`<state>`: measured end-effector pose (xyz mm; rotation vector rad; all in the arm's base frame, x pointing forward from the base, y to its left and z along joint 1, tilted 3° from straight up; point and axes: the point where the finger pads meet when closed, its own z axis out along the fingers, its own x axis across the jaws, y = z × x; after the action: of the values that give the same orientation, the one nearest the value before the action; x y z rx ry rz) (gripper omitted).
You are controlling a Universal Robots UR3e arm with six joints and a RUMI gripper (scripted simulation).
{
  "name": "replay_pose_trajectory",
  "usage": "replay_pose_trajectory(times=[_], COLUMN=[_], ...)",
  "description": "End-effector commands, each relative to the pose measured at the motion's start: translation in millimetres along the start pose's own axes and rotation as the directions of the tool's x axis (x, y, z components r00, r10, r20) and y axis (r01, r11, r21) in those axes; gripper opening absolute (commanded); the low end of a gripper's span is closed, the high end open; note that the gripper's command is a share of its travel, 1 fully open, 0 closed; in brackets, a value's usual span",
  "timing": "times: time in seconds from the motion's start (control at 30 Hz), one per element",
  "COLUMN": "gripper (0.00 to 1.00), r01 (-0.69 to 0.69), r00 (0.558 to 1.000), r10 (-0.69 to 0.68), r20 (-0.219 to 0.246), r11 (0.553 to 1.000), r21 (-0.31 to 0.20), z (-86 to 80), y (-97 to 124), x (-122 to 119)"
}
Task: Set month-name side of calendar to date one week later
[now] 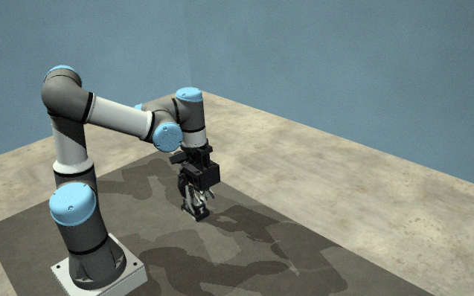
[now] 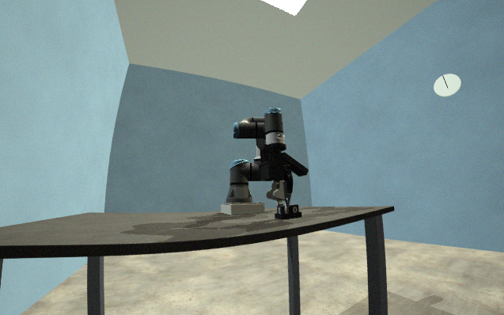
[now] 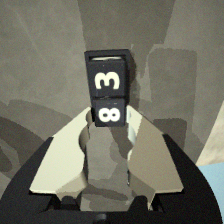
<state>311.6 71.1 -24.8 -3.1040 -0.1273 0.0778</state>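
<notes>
In the wrist view, two black calendar cubes sit in a row in a black tray (image 3: pixel 107 54). The far cube (image 3: pixel 107 80) shows a white 3 on top, turned sideways. The near cube (image 3: pixel 108 114) shows a white 8 on top, also sideways. My gripper (image 3: pixel 109 106) points straight down with one pale finger on each side of the near cube, and it is shut on that cube. In the top view the gripper (image 1: pixel 198 201) stands low over the tray (image 1: pixel 201 215) on the dark mat. In the exterior view the gripper (image 2: pixel 282 205) covers the left cube; the tray (image 2: pixel 288 215) is on the table. The month side is hidden.
The robot base (image 1: pixel 98 273) stands on the mat at the front left. The mat's far edge runs close behind the tray. In the exterior view the table's right edge (image 2: pixel 388 208) lies beyond the tray.
</notes>
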Motion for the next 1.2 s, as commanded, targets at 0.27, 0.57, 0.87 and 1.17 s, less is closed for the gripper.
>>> replay_pose_trajectory(times=[0.27, 0.57, 0.87, 1.17], gripper=[0.11, 0.11, 0.11, 0.11], r01=[0.0, 0.0, 0.0, 0.0], r00=[1.0, 1.0, 1.0, 1.0], r10=[0.0, 0.0, 0.0, 0.0], r20=[-0.002, -0.002, -0.002, -0.002], r11=[1.0, 1.0, 1.0, 1.0], r21=[-0.001, -0.001, -0.001, -0.001], z=[-0.6, -0.6, -1.8, -18.6], y=[0.2, 0.2, 0.2, 0.2], x=[0.8, 0.8, 0.8, 0.7])
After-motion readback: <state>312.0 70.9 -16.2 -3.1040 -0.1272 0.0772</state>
